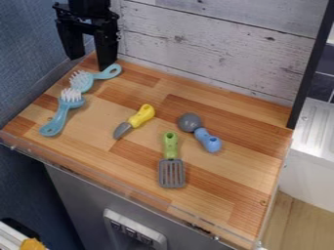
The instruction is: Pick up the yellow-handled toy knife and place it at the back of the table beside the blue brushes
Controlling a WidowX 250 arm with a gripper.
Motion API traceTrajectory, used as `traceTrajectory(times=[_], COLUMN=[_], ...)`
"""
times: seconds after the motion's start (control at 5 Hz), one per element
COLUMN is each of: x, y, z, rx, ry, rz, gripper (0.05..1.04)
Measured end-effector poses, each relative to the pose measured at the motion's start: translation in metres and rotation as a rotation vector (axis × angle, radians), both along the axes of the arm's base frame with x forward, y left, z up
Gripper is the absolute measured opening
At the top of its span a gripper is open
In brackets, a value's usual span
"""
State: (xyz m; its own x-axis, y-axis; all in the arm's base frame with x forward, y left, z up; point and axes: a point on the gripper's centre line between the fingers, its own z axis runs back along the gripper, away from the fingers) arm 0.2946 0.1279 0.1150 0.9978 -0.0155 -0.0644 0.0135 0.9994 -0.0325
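Note:
The black gripper (pixel 90 56) hangs at the upper left over the back corner of the wooden counter, its two fingers apart with nothing between them. Just below and right of its fingers lies a light-blue brush (pixel 106 73), bristles up. A second light-blue brush (pixel 62 113) lies to the front of it, their heads close together. Near the middle is a yellow-handled knife (pixel 136 119) with a grey blade. Right of it rests a blue-handled tool (pixel 207 139) with a round grey head. A green-handled slotted spatula (pixel 171 163) lies in front of these.
The wooden counter (pixel 244 168) has a clear raised edge along its front. A whitewashed plank wall (pixel 215 46) stands behind it, and a blue wall (pixel 25 58) at the left. A dark upright post (pixel 312 63) rises at the back right corner, with a white sink unit beyond.

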Motion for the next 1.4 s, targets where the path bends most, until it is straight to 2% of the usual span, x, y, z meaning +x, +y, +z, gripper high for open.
traceTrajectory(times=[0.2, 0.6, 1.0, 1.2, 1.4], x=[-0.004, -0.009, -0.026, -0.025, -0.019], y=[-0.010, -0.043, -0.068, -0.068, -0.067], z=[-0.009, -0.018, -0.022, -0.031, -0.060], rx=[-0.014, -0.022, -0.035, -0.025, -0.027], ry=[0.024, 0.011, 0.004, -0.016, -0.006], rz=[-0.099, -0.501, -0.930, -0.999, -0.935], gripper=[0.999, 0.999, 0.997, 0.999, 0.999])
